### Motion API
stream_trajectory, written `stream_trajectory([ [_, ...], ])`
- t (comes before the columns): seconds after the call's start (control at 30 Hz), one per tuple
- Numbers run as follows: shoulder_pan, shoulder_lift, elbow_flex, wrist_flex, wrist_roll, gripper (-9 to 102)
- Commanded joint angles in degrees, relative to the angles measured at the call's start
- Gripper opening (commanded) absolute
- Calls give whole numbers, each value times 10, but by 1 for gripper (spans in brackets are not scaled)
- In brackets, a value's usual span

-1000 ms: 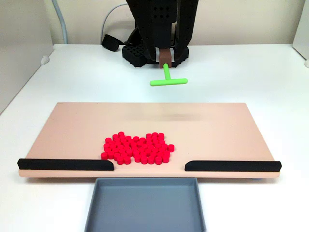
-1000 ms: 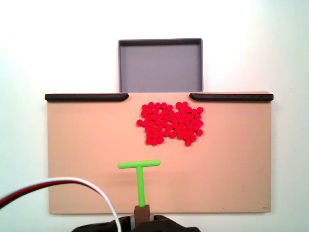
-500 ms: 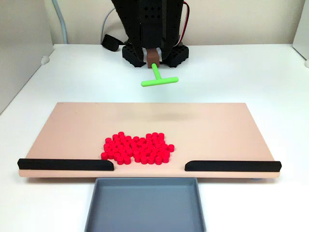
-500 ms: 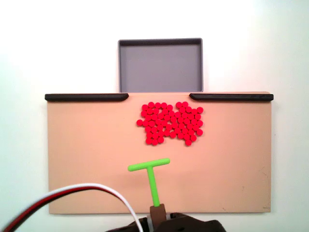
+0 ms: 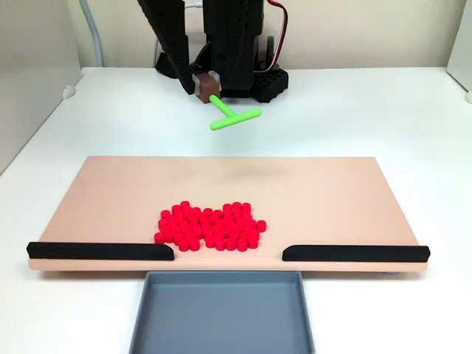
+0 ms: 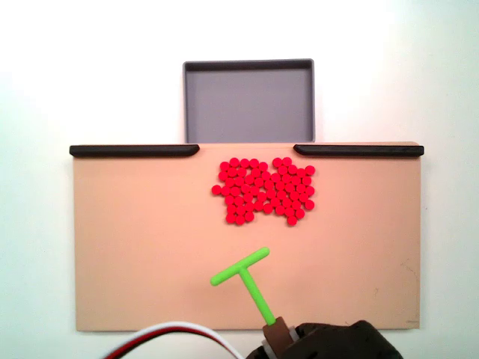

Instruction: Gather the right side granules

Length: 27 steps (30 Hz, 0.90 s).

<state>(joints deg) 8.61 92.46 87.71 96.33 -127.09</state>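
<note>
Landmark for all positions: the flat, pale tan rectangular board (image 5: 110, 192) lying on the white table (image 5: 383, 110).

Nearest the onlooker in the front-facing fixed view, a shallow grey rectangular tray (image 5: 158, 324) sits against the board's near edge, level with the gap between two low black rails (image 5: 99, 251) that line that edge. The tray holds nothing.

On the board, just behind the gap, lie the granules (image 5: 210, 226): dozens of small bright red matte cylinders packed in one compact patch. In the view from behind the arm the same patch (image 6: 264, 191) lies just short of the rail line and slightly toward the right-hand rail. No strays are visible elsewhere on the board. None has entered the tray.

Beyond the board's far edge stands the black arm. Its gripper (image 5: 205, 87) carries a brown block from which a bright green T-shaped plastic stick (image 5: 233, 117) projects. The stick is raised clear of the board surface, crossbar leading and angled. From behind, the stick (image 6: 243, 275) hangs over the board's arm-side half, well apart from the granules. The jaws are partly masked by the arm body, but they are shut; whether the block is clamped or fixed on cannot be told.

Judged progress: the gathering looks largely done, since the granules form a single heap. What is left, if anything, appears to be tidying the patch's ragged right side, or pushing it through the gap. The stick touches no granule now.
</note>
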Motion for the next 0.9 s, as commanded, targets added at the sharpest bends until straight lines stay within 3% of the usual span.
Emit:
stream_trajectory([
  [0.0,15,6,-18,-2,-67,0],
  [0.43,129,3,-18,-6,-465,0],
  [0.87,185,-97,-78,-47,-733,0],
])
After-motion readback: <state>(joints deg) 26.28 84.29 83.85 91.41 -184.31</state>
